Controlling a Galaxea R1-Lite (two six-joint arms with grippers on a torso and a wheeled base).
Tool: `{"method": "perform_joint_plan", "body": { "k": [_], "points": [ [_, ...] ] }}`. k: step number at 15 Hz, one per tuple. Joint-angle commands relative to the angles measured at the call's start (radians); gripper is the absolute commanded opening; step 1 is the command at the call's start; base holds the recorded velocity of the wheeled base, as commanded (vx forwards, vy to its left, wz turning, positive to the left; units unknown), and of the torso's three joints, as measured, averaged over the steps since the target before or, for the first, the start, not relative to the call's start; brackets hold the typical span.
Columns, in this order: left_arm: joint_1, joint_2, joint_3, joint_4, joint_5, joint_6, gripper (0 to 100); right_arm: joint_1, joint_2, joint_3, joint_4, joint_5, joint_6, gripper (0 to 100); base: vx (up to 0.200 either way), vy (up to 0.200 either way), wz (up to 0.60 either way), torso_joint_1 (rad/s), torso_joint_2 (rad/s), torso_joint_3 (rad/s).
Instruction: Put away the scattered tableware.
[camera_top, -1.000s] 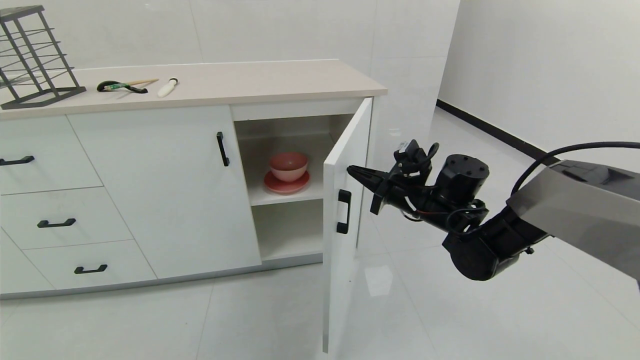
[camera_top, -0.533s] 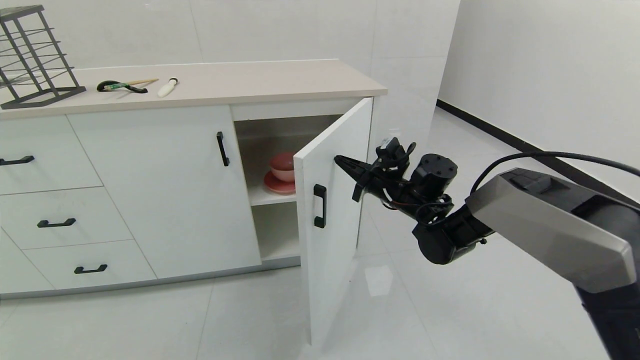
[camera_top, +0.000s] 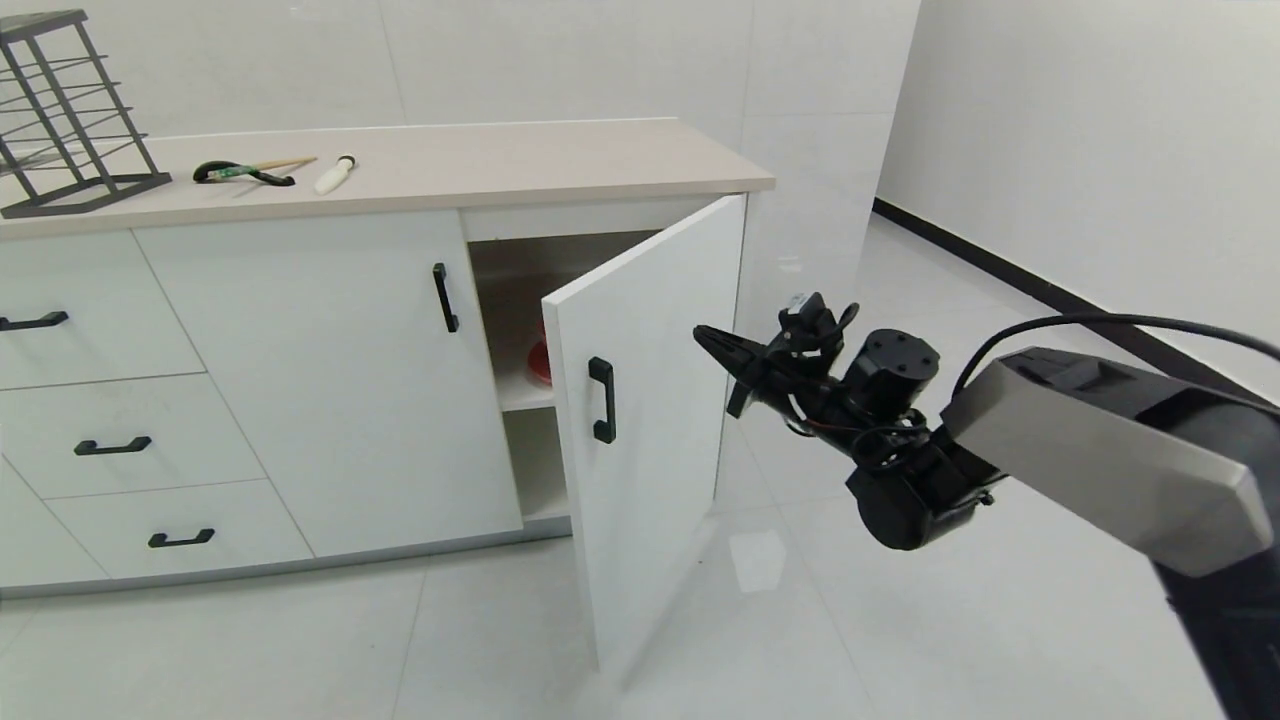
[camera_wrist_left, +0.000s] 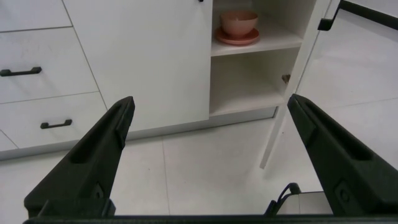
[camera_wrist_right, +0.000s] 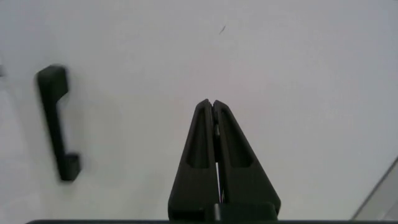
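Observation:
A pink bowl stands on a red plate on the upper shelf of the white cabinet. In the head view only a sliver of the plate shows behind the half-closed cabinet door. My right gripper is shut and empty, its tip close to the door's outer face, to the right of the black handle. The right wrist view has the shut gripper pointing at the door panel beside the handle. My left gripper is open and empty, low in front of the cabinet.
On the countertop lie a green-black utensil with chopsticks and a white utensil. A black wire rack stands at its left end. Drawers fill the cabinet's left side. White tiled floor lies open to the right.
The cabinet door has swung from wide open to about half closed, with my right gripper following against its outer face. The bowl and plate are now mostly hidden in the head view.

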Motion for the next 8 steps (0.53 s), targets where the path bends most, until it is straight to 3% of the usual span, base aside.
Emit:
{"method": "perform_joint_plan", "body": {
  "k": [1, 4, 6, 8],
  "points": [
    [0.0, 0.0, 0.0, -0.001, 0.0, 0.001, 100, -0.048, -0.52, 0.557, -0.027, 0.025, 0.004, 0, 0.0, 0.0, 0.0, 0.0, 0.0, 0.0],
    [0.0, 0.0, 0.0, -0.001, 0.0, -0.007, 100, -0.147, -1.029, 0.908, -0.007, 0.025, 0.0, 0, 0.0, 0.0, 0.0, 0.0, 0.0, 0.0],
    [-0.002, 0.0, 0.0, -0.001, 0.0, -0.016, 100, -0.259, -1.351, 1.052, 0.045, 0.022, -0.002, 0, 0.0, 0.0, 0.0, 0.0, 0.0, 0.0],
    [0.0, 0.0, 0.0, -0.001, 0.0, -0.016, 100, -0.384, -1.655, 1.107, 0.176, 0.022, 0.0, 0, 0.0, 0.0, 0.0, 0.0, 0.0, 0.0]
  ]
}}
